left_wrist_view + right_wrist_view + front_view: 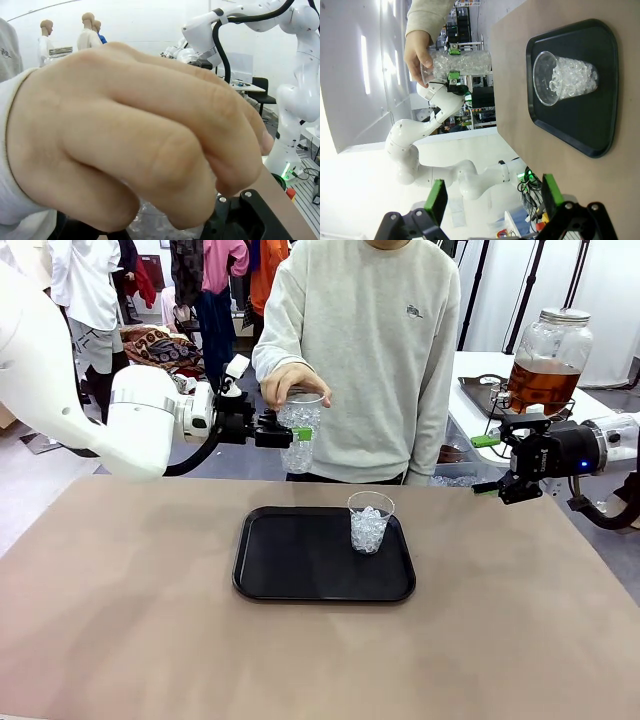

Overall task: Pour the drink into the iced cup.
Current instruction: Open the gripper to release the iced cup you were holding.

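Observation:
A clear cup full of ice (300, 445) is held in the air beyond the table's far edge. My left gripper (298, 432) is shut on its middle, and a person's hand (290, 380) grips its rim from above. In the right wrist view the left gripper's green pads (452, 76) press both sides of this cup (462, 62). The hand (130, 135) covers most of the left wrist view. A second iced cup (369, 525) stands upright on the black tray (260, 585). The amber drink (545, 382) sits in a large glass jar at the back right. My right gripper (487, 466) hangs open near the jar.
The tray (600, 135) lies mid-table with brown tabletop bare all around it. The jar stands on a side table behind my right arm, next to a metal tray (480, 390). The person stands at the far edge, directly behind the held cup.

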Controlling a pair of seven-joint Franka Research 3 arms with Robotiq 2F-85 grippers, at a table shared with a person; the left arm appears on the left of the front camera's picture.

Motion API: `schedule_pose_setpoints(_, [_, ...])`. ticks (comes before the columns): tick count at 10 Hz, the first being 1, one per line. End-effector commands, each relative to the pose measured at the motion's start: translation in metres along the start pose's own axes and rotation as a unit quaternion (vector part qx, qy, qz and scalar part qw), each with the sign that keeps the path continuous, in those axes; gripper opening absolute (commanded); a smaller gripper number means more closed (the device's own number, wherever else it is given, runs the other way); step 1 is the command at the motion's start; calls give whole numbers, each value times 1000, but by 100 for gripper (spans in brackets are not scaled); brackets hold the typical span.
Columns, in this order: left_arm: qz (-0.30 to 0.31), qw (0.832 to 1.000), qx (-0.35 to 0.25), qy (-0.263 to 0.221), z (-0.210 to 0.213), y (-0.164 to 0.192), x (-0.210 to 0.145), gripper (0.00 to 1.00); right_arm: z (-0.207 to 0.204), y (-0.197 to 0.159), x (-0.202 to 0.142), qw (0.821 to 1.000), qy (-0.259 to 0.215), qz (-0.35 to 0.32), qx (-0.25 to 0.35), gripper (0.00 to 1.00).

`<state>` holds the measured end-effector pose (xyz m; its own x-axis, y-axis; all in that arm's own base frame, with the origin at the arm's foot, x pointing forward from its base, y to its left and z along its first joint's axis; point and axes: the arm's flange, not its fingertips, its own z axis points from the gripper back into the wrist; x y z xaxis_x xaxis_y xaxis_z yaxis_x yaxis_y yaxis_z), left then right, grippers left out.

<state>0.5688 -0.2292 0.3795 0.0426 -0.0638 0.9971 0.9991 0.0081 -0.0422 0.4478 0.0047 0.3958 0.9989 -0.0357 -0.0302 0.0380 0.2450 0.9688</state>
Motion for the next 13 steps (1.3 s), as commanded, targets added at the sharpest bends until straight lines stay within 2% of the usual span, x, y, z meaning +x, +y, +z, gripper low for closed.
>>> schedule_pose_setpoints(1, [-6, 1000, -2, -2, 1, -2, 4, 48, -1, 1, 0, 1000, -3, 0, 0, 100])
schedule_pose_setpoints(11, [-1, 1000, 0, -1, 0, 0, 2, 48, -1, 1, 0, 1000, -3, 0, 0, 100])
schedule_pose_setpoints(12, [-2, 1000, 5, 1, 1, 1, 1, 62, -1, 1, 0, 1000, -3, 0, 0, 100])
schedule_pose_setpoints(13, [-3, 1000, 7, 2, 2, 2, 1, 82, -1, 1, 0, 1000, -3, 0, 0, 100])
